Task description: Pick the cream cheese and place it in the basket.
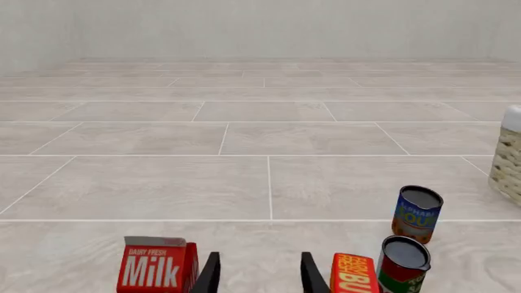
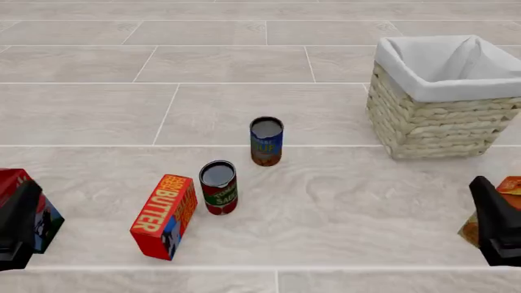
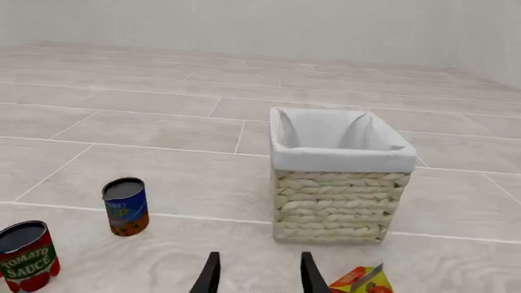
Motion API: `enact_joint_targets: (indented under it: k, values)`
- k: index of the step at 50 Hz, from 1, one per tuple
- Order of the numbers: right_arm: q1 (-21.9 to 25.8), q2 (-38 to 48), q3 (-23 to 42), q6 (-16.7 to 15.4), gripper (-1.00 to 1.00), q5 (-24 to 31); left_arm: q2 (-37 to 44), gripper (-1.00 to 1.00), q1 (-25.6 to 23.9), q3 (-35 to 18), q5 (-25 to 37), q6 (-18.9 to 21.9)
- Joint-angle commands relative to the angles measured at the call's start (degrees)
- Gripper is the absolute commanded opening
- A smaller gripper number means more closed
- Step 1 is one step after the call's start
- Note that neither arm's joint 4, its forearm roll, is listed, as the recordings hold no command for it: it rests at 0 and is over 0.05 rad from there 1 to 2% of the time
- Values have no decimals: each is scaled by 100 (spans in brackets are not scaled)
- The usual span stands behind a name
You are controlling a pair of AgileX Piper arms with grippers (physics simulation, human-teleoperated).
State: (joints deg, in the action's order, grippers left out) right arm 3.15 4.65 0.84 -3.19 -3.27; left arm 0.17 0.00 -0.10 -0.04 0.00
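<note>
The cream cheese shows in none of the views. The basket (image 2: pixel 431 125), woven straw with a white cloth lining, stands at the far right of the front view, and it fills the middle of the right wrist view (image 3: pixel 338 204). My left gripper (image 1: pixel 258 278) is open with nothing between its fingers; it sits low at the near left edge (image 2: pixel 16 235). At the near right edge, my right gripper (image 3: pixel 256 274) is also open and empty (image 2: pixel 498 229), short of the basket.
A red BUTTER box (image 2: pixel 163 215) lies near the front left, with a tomato sauce can (image 2: pixel 218 188) and a blue soup can (image 2: pixel 266 141) beyond it. A red milk carton (image 1: pixel 155 265) stands by the left gripper. An orange juice carton (image 3: pixel 362 282) is beside the right gripper.
</note>
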Motion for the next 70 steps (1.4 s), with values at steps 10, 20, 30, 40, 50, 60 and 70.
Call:
enact_joint_targets:
  k: [10, 20, 30, 40, 50, 60, 70]
  values:
    - [-356, -459, 604, 294, 100, 931, 26, 100, 0, -15, -7, 0]
    - [-483, -442, 1202, 153, 100, 1556, 26, 100, 0, -15, -7, 0]
    - [-1120, -185, 1755, 690, 100, 2083, 26, 100, 0, -15, -7, 0]
    - [-2042, 725, 1975, 942, 100, 1882, 26, 100, 0, -15, -7, 0]
    - [-2895, 1486, 2259, 1422, 100, 2107, 26, 100, 0, -15, -7, 0]
    - [-3848, 2194, 2323, 1846, 100, 2055, 26, 100, 0, -15, -7, 0]
    - [-4323, 2611, 2403, 1736, 100, 2057, 26, 100, 0, -15, -7, 0]
